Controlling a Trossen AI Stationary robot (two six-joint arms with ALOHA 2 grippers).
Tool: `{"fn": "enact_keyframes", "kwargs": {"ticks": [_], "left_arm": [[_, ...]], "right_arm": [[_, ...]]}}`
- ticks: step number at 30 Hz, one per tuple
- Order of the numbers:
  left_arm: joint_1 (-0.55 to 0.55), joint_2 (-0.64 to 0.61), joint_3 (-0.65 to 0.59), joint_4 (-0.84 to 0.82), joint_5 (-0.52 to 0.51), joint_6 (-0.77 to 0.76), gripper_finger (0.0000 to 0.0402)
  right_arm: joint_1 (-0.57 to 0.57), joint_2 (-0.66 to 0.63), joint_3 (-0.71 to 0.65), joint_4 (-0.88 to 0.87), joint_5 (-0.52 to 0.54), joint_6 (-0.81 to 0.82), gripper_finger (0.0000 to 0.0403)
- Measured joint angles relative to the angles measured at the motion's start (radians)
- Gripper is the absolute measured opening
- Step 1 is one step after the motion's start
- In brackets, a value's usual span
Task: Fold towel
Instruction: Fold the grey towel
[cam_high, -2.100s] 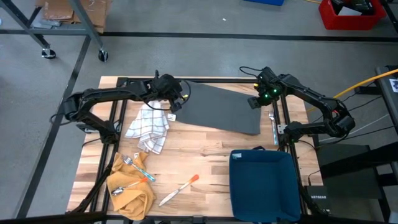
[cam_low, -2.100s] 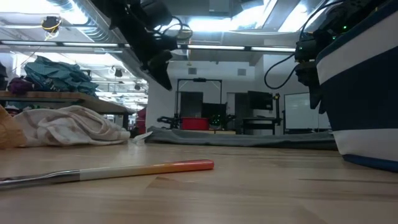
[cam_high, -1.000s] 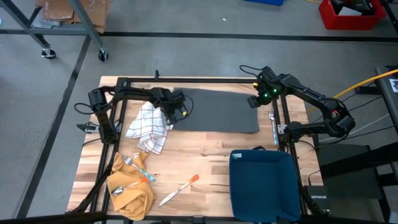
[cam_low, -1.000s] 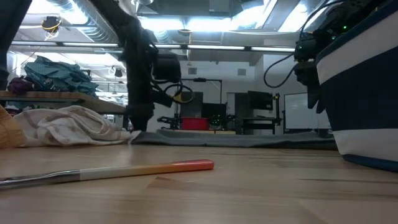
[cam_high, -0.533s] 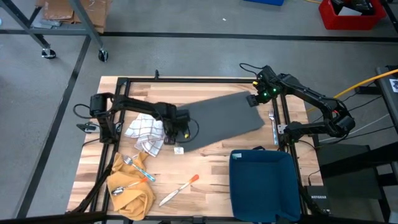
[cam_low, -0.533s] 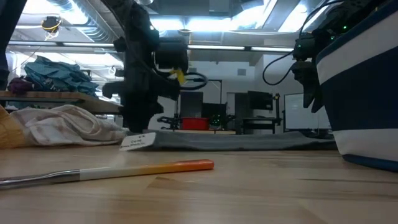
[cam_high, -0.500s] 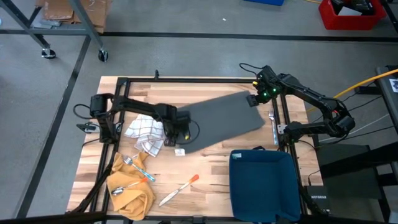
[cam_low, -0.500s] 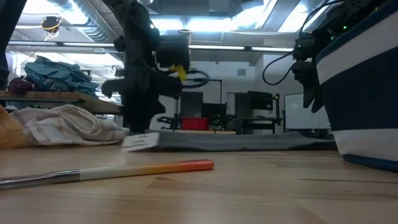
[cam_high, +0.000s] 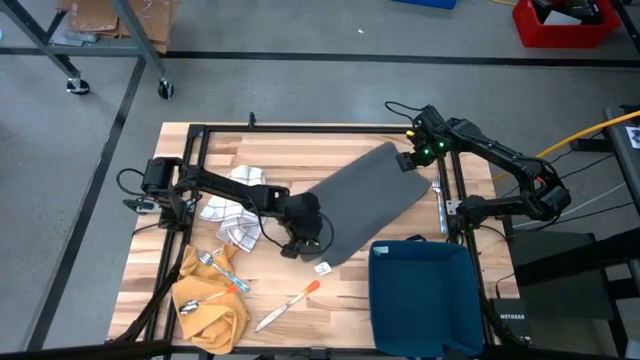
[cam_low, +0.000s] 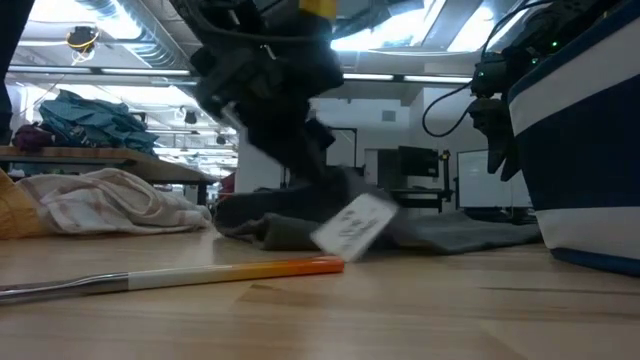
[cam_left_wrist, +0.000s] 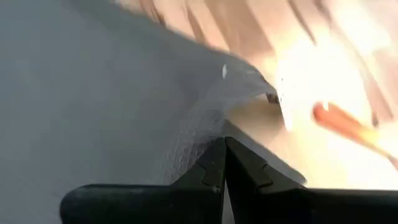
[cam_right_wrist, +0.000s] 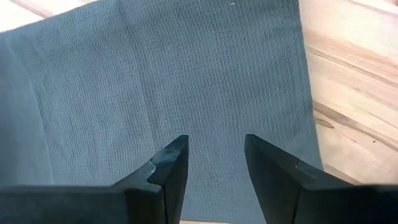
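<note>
The grey towel (cam_high: 365, 195) lies spread and slanting across the table, from the far right down to the middle. My left gripper (cam_high: 308, 246) is shut on its near end, beside a white label (cam_high: 322, 267); the cloth bunches there (cam_low: 290, 228). My right gripper (cam_high: 408, 163) hangs open just above the towel's far right corner (cam_right_wrist: 273, 74), its fingers apart over the cloth, and the low view shows it (cam_low: 497, 140) clear of the table. My left gripper pinches the towel's near corner edge (cam_left_wrist: 208, 134) between its two shut fingers, close to the white label (cam_low: 350, 225). It comes at it slanting down from the table's left. The pinched corner is raised a little; the rest of the towel lies on the table.
A white checked cloth (cam_high: 228, 205) lies under my left arm. A yellow cloth (cam_high: 210, 305) with cutlery on it sits at the near left, an orange-handled knife (cam_high: 290, 303) near the front, and a blue bin (cam_high: 425, 295) at the near right.
My left gripper has gone toward the table's near edge and to the right, turning as it went, still shut on the towel's corner. The towel's left end has slid along with it while the far right corner stayed put, so the towel now lies slanting.
</note>
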Motion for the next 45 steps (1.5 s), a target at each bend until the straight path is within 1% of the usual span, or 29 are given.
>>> {"fn": "enact_keyframes", "kwargs": {"ticks": [4,7,11,15,18,22,25,28,32,38,41,45], "left_arm": [[0.016,0.0,0.0,0.102,-0.001,0.01,0.0001],[0.029,-0.002,0.001,0.144,0.002,0.006,0.0001],[0.038,-0.013,0.001,0.138,0.051,0.022,0.0001],[0.037,-0.022,0.001,0.144,0.058,0.033,0.0001],[0.036,-0.034,0.001,0.147,0.069,0.069,0.0001],[0.038,-0.035,0.002,0.193,0.064,0.111,0.0001],[0.053,-0.035,0.002,0.248,0.012,0.112,0.0001],[0.084,-0.035,0.002,0.295,-0.061,0.1,0.0001],[0.143,-0.035,0.002,0.349,-0.1,0.059,0.0001],[0.252,-0.034,0.002,0.384,-0.11,-0.073,0.0001],[0.299,-0.034,0.002,0.378,-0.113,-0.104,0.0001],[0.348,-0.034,0.002,0.378,-0.111,-0.107,0.0001]], "right_arm": [[0.0,0.0,0.0,0.0,0.0,0.0,0.0162],[0.0,0.0,0.0,0.0,0.0,0.0,0.0162],[0.0,0.0,0.0,0.0,0.0,0.0,0.0162],[0.0,0.0,0.0,0.0,0.0,0.0,0.0162],[0.0,0.0,0.0,0.001,0.0,-0.001,0.0162],[0.0,0.0,0.0,0.022,0.0,-0.001,0.0162],[0.0,0.0,0.0,0.043,0.0,-0.001,0.0163],[0.0,0.0,0.0,0.048,0.0,-0.001,0.0162],[0.0,0.0,0.0,0.047,0.0,-0.001,0.0162],[0.0,0.0,0.0,0.046,0.0,0.0,0.0162],[0.0,0.0,0.0,0.046,0.0,0.0,0.0162],[0.0,0.0,0.0,0.046,0.0,0.013,0.0162]]}}
